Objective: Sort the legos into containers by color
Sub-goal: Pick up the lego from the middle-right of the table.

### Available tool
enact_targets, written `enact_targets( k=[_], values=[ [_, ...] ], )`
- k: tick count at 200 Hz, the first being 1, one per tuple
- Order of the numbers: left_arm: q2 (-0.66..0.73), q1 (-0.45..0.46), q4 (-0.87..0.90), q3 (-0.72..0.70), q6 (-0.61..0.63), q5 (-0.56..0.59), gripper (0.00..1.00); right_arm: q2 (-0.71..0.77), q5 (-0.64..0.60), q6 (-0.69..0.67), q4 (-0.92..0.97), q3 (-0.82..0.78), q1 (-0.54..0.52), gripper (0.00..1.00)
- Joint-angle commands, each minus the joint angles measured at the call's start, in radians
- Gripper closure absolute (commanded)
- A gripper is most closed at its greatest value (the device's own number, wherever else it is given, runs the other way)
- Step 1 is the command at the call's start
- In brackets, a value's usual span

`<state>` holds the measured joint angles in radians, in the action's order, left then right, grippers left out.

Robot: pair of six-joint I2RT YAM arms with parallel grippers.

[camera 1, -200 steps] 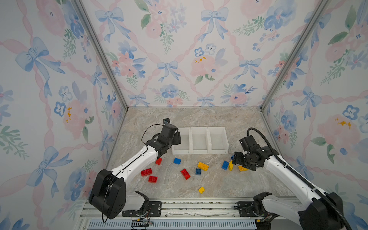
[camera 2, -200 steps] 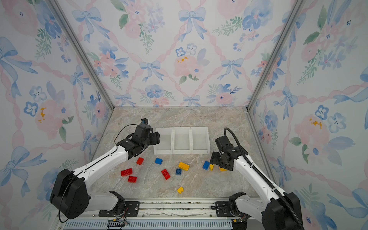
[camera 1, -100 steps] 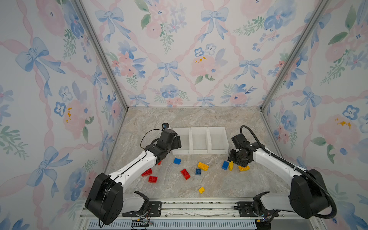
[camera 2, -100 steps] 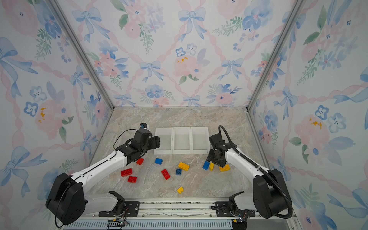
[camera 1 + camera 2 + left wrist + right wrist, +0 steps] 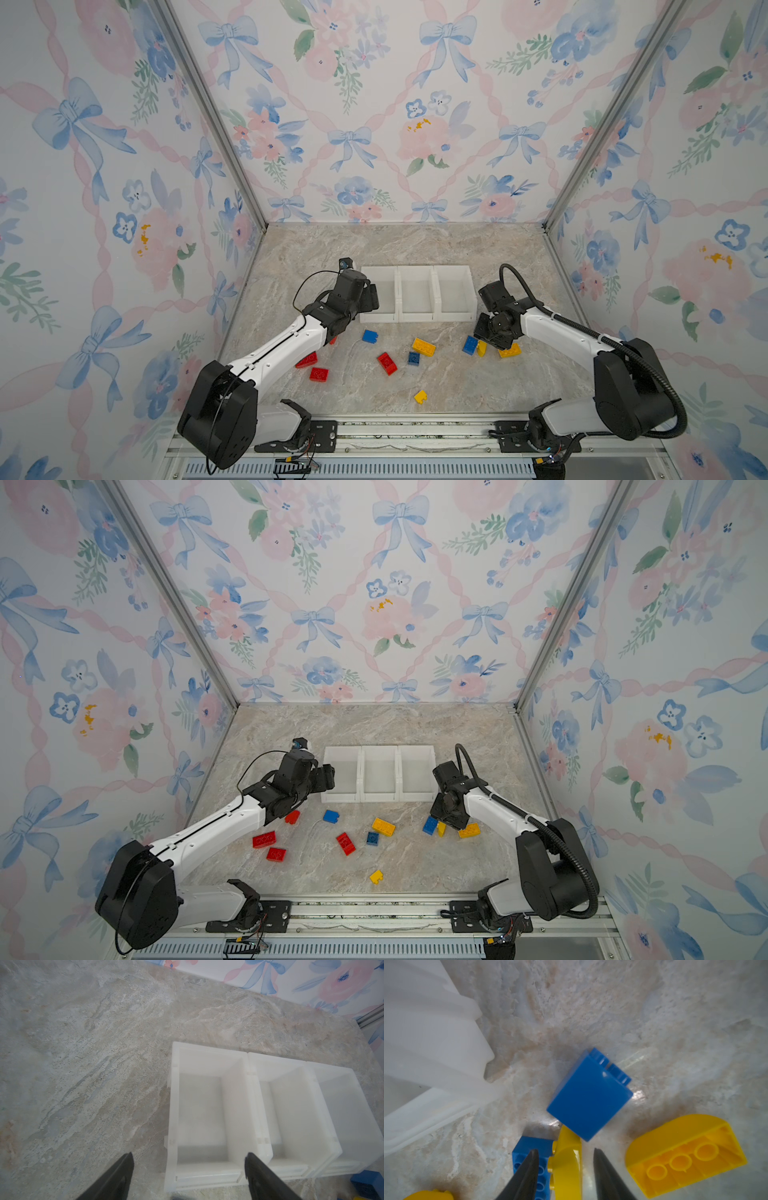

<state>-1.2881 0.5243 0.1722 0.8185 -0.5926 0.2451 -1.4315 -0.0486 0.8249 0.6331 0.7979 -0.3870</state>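
Containers (image 5: 415, 316), centre frame, all empty; legos (image 5: 387, 363) all on table (image 5: 374, 249); left gripper (image 5: 189, 1155) wide, empty; right gripper (image 5: 564, 1150) part-open astride yellow brick (image 5: 569, 1167)

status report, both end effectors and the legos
Left end effector open, empty, by the white bins. Right end effector straddles yellow brick, not clamped. Bins all empty. Blue brick tight beside it.

Left arm (image 5: 282, 345) stretched forward, left fingers (image 5: 116, 1178) spread wide, right arm (image 5: 557, 330) folded inward, right fingers (image 5: 527, 1174) narrowly apart.
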Motion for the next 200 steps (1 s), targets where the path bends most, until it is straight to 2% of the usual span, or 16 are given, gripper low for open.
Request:
enact_targets(
  k=[1,67,137,168,200],
  values=[
    [0.016,0.006,-0.01,-0.016,-0.017,-0.004,0.14,-0.023,-0.009,0.022,-0.003,-0.023,0.002,0.54],
    [0.021,0.008,-0.011,-0.019,-0.023,0.002,0.13,-0.049,-0.01,0.029,-0.036,-0.05,0.015,0.64],
    [0.026,0.011,-0.01,-0.026,-0.026,0.006,0.12,0.031,-0.01,0.014,0.037,-0.046,0.005,0.94],
    [0.048,0.013,-0.011,-0.05,-0.034,0.005,0.11,0.134,-0.039,-0.014,0.147,0.001,-0.049,0.98],
    [0.082,0.013,-0.019,-0.087,-0.038,-0.011,0.1,0.185,-0.073,-0.085,0.225,0.12,-0.107,0.98]
  ],
)
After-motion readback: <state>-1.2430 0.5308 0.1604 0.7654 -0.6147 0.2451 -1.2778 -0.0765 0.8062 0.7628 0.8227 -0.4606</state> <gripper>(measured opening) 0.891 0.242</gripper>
